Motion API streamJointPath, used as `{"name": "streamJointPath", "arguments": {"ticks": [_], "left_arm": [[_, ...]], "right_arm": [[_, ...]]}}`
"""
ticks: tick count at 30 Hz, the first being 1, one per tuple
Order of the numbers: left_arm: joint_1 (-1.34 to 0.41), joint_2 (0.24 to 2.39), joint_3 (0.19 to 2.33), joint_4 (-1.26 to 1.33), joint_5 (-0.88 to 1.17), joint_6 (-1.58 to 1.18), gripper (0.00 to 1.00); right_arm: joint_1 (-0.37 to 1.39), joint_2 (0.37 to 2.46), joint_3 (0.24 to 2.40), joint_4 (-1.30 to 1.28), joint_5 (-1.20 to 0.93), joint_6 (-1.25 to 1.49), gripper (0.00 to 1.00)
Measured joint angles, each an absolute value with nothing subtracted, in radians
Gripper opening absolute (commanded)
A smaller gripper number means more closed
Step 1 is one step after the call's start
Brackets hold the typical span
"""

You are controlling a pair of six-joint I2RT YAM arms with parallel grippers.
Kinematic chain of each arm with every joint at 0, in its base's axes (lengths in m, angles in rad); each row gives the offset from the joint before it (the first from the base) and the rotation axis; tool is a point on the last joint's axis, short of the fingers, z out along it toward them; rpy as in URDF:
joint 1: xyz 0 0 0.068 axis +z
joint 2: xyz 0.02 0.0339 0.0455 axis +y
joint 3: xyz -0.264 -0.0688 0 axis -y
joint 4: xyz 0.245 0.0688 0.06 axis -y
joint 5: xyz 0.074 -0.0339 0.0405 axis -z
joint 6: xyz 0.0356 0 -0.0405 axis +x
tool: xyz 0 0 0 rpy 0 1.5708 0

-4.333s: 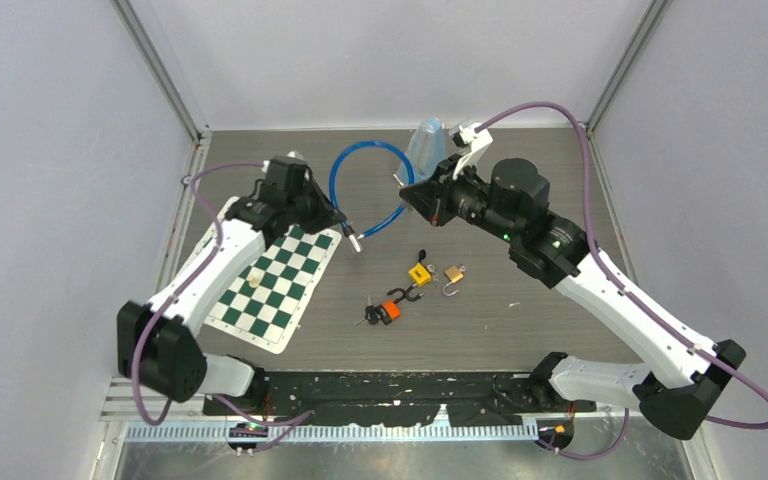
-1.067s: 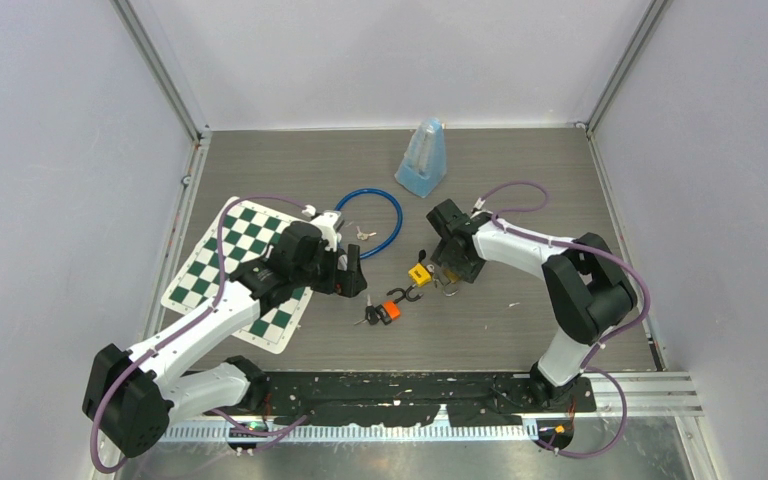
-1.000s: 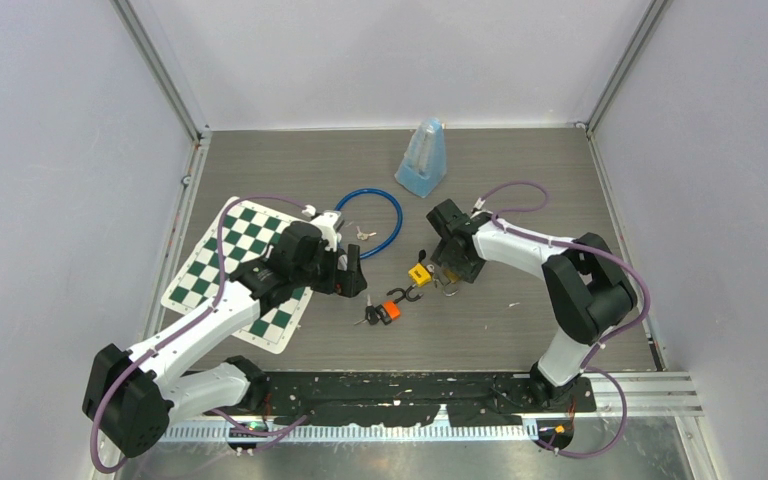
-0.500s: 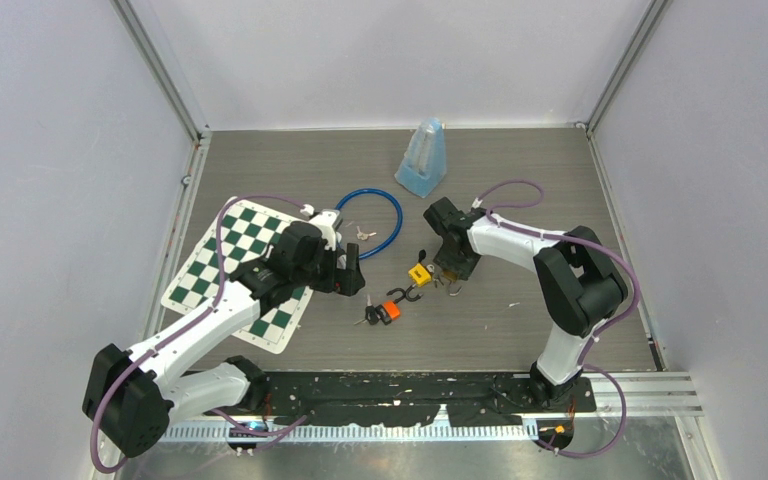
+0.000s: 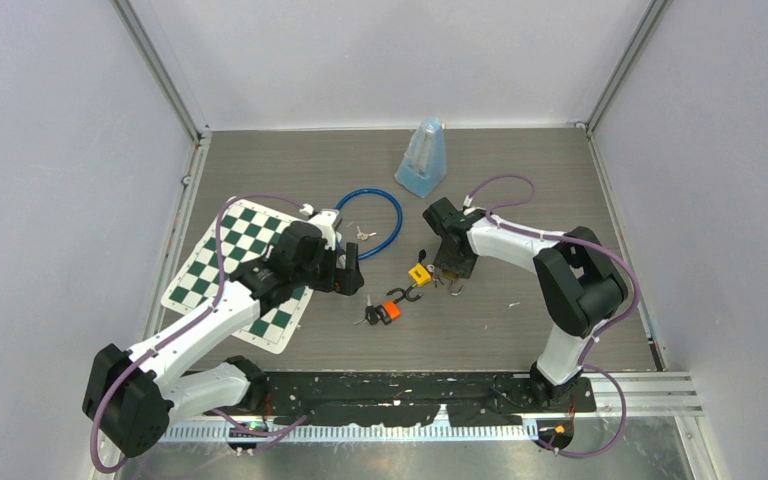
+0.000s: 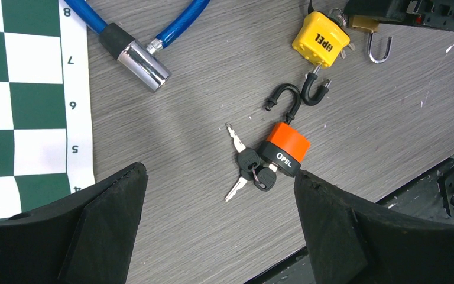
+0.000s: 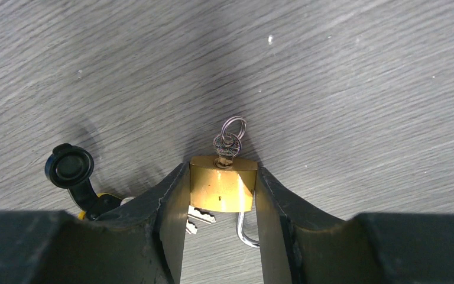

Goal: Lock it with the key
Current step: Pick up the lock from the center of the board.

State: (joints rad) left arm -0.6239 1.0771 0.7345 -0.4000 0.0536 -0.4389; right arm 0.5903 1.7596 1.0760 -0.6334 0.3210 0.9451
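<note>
Looking from above, the left gripper (image 5: pixel 353 282) hangs just left of the orange padlock (image 5: pixel 391 310). The right gripper (image 5: pixel 452 276) sits low on the table (image 5: pixel 520 190) beside the yellow padlock (image 5: pixel 419 273).

On the left wrist camera its jaws stand wide apart and empty, with the orange padlock and its black-headed keys (image 6: pixel 248 168) lying on the table between them.

On the right wrist camera both fingers (image 7: pixel 174 201) press the sides of the brass padlock (image 7: pixel 221 186), gripping it. Its shackle is open and the key (image 7: pixel 226 145) is seated in the keyhole.
</note>
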Motion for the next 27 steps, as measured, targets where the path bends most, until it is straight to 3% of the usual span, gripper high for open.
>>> {"name": "streamJointPath", "arguments": {"ticks": [13,19,27], "left_arm": [[-0.624,1.076,0.777,-0.406,0.063,-0.441,0.93],[-0.609,1.062,0.876,-0.462,0.081,-0.445,0.93],[-0.437,1.036,1.07,-0.546,0.278,-0.548,0.91]], "right_arm": [[0.592,1.6,1.053,-0.51,0.244,0.72,0.22],[0.601,1.467,1.026,-0.347,0.079,0.565,0.23],[0.67,1.407,0.991,-0.186,-0.184,0.318,0.23]]}}
